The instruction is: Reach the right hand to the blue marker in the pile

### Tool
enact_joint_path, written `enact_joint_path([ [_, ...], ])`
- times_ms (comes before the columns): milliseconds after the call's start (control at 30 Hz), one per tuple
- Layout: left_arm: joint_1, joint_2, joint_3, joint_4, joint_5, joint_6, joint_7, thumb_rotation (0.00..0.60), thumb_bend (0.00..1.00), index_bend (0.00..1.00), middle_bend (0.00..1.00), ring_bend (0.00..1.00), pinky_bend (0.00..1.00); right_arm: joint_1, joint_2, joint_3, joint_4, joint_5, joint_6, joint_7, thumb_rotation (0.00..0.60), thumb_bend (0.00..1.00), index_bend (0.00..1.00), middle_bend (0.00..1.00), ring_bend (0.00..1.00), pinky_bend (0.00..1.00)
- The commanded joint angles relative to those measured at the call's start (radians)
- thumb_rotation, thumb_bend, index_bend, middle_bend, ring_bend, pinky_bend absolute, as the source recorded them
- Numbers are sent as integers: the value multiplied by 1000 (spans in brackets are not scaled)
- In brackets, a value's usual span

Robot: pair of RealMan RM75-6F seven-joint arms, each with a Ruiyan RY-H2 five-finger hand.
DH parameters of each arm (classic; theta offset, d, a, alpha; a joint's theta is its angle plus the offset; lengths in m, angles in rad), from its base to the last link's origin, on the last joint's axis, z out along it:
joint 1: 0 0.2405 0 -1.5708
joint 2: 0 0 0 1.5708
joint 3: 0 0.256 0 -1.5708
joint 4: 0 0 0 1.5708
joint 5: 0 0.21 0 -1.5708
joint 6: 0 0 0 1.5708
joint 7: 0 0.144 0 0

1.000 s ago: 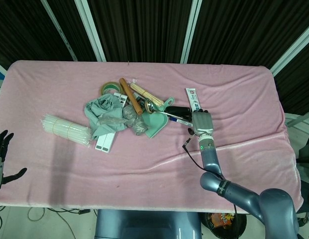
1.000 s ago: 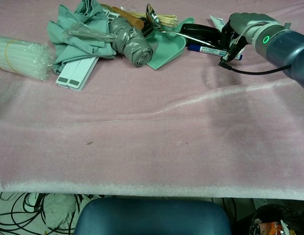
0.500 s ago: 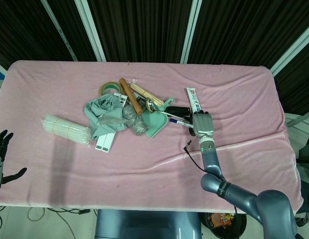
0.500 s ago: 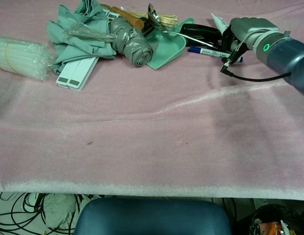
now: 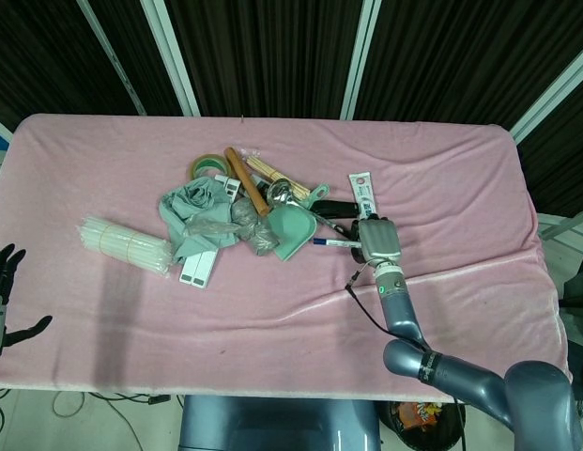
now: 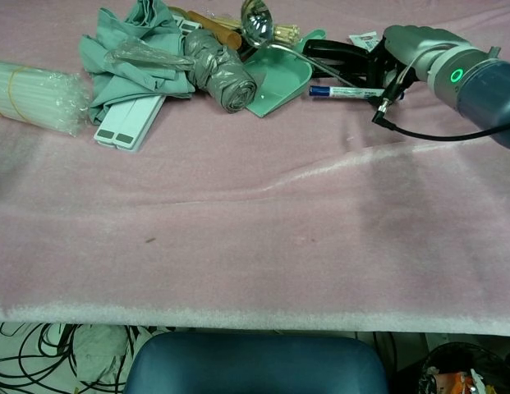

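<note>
The blue marker lies level on the pink cloth, blue cap to the left, just right of the green dustpan at the pile's right edge. My right hand sits at the marker's right end, with dark fingers curled down over it and gripping it. Behind the marker, a metal spoon leans up over the dustpan. My left hand hangs off the table's left front edge, fingers apart and holding nothing.
The pile also holds a grey-green cloth, a wooden stick, a tape roll, a black object and a white tube. A bundle of straws lies to the left. A black cable trails from my right wrist.
My right hand has drawn back toward the front edge, and the marker came with it, turning level. The spoon's bowl has tipped upward. The left hand is unchanged.
</note>
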Motion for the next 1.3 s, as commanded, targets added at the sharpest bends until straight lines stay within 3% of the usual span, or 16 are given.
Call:
enact_joint_path([
  [33, 0, -1, 0, 0, 4, 3, -4, 600, 0, 0, 0, 0, 0, -25, 99, 25, -174, -99, 87, 47, 600, 580, 685, 637, 361, 349],
  [267, 1, -1, 2, 2, 22, 15, -28, 600, 0, 0, 0, 0, 0, -66, 210, 36, -399, -173, 182, 49, 600, 580, 686, 636, 361, 349],
  [633, -2, 3, 10, 15, 66, 37, -82, 600, 0, 0, 0, 0, 0, -195, 344, -13, -652, -280, 334, 104, 600, 580, 685, 633, 362, 349],
  [867, -2, 11, 19, 21, 100, 52, -111, 600, 0, 0, 0, 0, 0, -303, 401, -100, -770, -421, 428, 198, 600, 580, 685, 631, 361, 348],
  [1167, -1, 23, 36, 28, 135, 66, -125, 600, 0, 0, 0, 0, 0, -427, 446, -259, -804, -614, 494, 313, 600, 581, 685, 629, 361, 348],
  [1300, 0, 22, 39, 32, 142, 72, -123, 600, 0, 0, 0, 0, 0, -455, 460, -293, -811, -691, 516, 330, 600, 580, 685, 629, 361, 348],
])
